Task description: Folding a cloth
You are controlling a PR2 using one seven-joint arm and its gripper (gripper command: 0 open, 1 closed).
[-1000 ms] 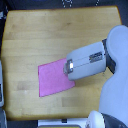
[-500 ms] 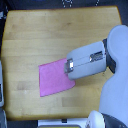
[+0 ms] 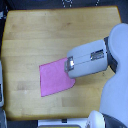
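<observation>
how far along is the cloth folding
Nothing looks folded yet: the cloth lies flat in a single layer on the wooden table. In hand: the arm covers the cloth's edge on the exterior view's right, with the tool at that edge; whether it is gripping is hidden. Left: lifting that edge, carrying it across, and laying it down.

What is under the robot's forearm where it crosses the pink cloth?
The flat pink-magenta fabric cloth lies on the wooden tabletop; its edge on the exterior view's right runs beneath the grey-white robot arm. That covered edge, and the claw itself, cannot be seen.
</observation>
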